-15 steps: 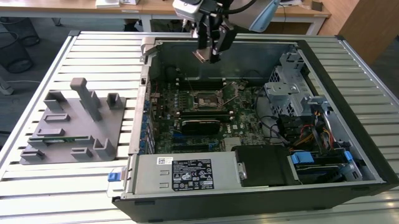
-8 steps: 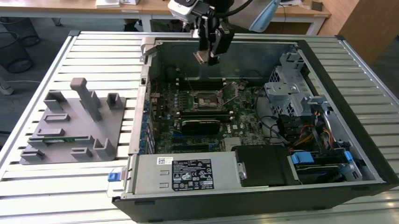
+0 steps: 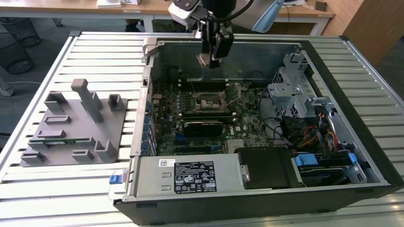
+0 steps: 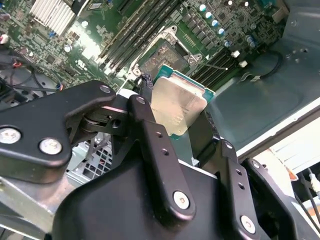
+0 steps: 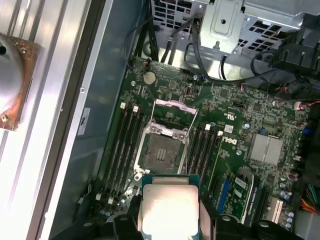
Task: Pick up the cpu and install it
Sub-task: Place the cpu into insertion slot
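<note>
Overhead, the gripper (image 3: 212, 60) hangs above the open case (image 3: 353, 66), near its back wall. Its black fingers (image 4: 145, 125) are closed on opposite edges of the cpu (image 4: 177, 105), which is held in the air, clear of the board (image 5: 235, 125). In both wrist views the cpu shows its silvery top and thin green rim, clamped between the two fingers. The socket (image 5: 162, 150) lies below, apart from the cpu, with its metal frame swung up and memory slots on either side. On the exterior view's left, a grey fixture (image 3: 73, 127) sits on the slatted table (image 3: 94, 47) just beside the case, with a green memory stick (image 3: 60, 140) lying in it.
</note>
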Controlling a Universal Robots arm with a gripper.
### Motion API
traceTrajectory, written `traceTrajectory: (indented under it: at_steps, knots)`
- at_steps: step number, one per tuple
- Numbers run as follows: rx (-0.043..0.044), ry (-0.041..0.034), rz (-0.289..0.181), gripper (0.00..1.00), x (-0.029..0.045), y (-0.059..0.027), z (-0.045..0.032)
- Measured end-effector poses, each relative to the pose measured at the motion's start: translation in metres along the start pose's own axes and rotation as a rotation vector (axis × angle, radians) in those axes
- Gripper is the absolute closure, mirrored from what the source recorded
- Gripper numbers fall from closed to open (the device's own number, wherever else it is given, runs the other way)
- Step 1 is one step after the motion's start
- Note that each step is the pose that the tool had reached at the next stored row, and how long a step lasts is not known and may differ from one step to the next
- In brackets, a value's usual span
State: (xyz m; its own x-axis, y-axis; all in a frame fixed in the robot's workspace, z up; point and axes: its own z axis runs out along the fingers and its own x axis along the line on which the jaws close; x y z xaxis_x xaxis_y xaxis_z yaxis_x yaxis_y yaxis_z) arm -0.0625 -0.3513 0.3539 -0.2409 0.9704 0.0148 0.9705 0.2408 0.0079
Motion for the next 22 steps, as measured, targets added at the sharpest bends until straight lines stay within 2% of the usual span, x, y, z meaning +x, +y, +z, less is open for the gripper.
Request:
traceTrajectory:
  at_steps: [2,8,11,18,22]
  knots:
    - [-0.0001,-0.0001,0.016,0.46,0.0001,0.0000,0.0034]
    - [-0.0017,-0.0010,0.124,0.46,0.0000,-0.0001,0.0125]
    - [-0.0023,-0.0012,0.161,0.46,0.0002,-0.0001,0.0171]
    - [-0.0032,-0.0015,0.162,0.46,0.0005,0.0000,0.0296]
    - [-0.0028,-0.0019,0.163,0.46,0.0005,0.0001,0.0311]
